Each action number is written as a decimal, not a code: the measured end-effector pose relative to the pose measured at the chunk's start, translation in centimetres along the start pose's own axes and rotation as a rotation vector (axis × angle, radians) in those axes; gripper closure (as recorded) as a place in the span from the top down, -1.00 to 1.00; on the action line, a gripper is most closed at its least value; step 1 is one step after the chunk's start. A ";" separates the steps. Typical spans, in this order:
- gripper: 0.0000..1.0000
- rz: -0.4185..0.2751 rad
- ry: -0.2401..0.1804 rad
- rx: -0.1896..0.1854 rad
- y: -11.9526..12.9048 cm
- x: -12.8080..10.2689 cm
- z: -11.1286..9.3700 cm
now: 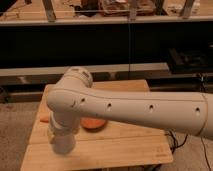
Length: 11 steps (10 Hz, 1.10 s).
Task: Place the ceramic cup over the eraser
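Note:
My white arm sweeps across the view from the right and bends down over the left front of the wooden table. Its last visible link hangs low over the table's left side. The gripper itself is hidden behind these links. The ceramic cup and the eraser are both hidden behind the arm. A slice of the orange dish shows under the arm near the table's middle.
A small orange object lies at the table's left edge. A dark shelf unit runs behind the table. Cables lie on the floor to the right.

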 end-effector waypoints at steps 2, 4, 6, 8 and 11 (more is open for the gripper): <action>-1.00 -0.055 -0.003 0.047 -2.1 0.9 0.8; -1.00 -0.076 0.032 0.046 -3.2 1.7 2.3; -1.00 -0.080 0.053 0.042 -3.8 2.6 3.8; -1.00 -0.069 0.091 0.032 -3.8 3.3 3.4; -1.00 -0.041 0.113 -0.005 -3.6 4.3 2.6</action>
